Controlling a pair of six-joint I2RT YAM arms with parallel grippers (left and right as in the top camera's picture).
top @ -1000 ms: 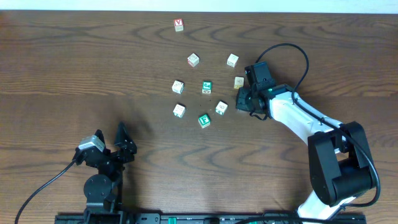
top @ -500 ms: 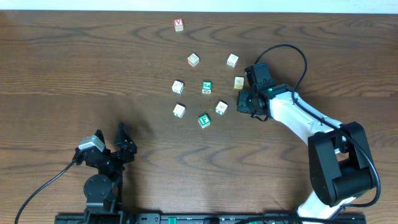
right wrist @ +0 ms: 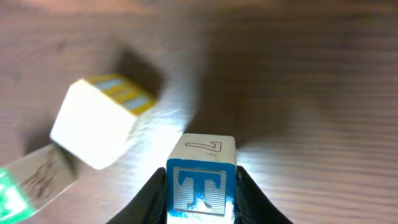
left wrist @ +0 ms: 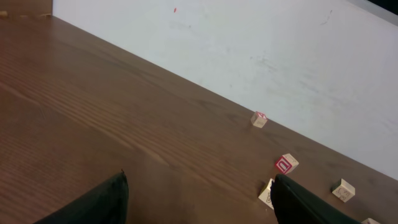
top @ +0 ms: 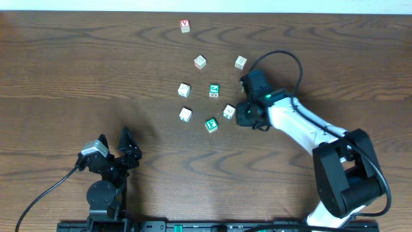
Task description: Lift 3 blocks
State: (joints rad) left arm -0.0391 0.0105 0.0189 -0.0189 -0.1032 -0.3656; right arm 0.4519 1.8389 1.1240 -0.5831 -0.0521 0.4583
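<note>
My right gripper (right wrist: pixel 201 186) is shut on a blue-framed block (right wrist: pixel 200 177) with a blue T, one finger on each side of it. Overhead, that gripper (top: pixel 244 113) sits at the right edge of the block cluster and covers the blue block. Just to its left lies a cream block (top: pixel 229 111), shown in the wrist view with yellow stripes (right wrist: pixel 102 121). A green block with a white letter (top: pixel 211 124) lies further left. My left gripper (top: pixel 129 147) rests open at the front left, far from the blocks, with nothing between its fingers (left wrist: pixel 93 205).
A second green block (top: pixel 214 90) and pale blocks (top: pixel 185 89), (top: pixel 185 115), (top: pixel 200 62), (top: pixel 241 62) are scattered mid-table. A red-lettered block (top: pixel 185 25) lies near the far edge. The right arm's cable (top: pixel 283 58) loops above its wrist. A white wall (left wrist: pixel 249 50) borders the table.
The right arm has swung left toward the cluster. The pale block that lay by its wrist now hardly shows. The left arm has not moved.
</note>
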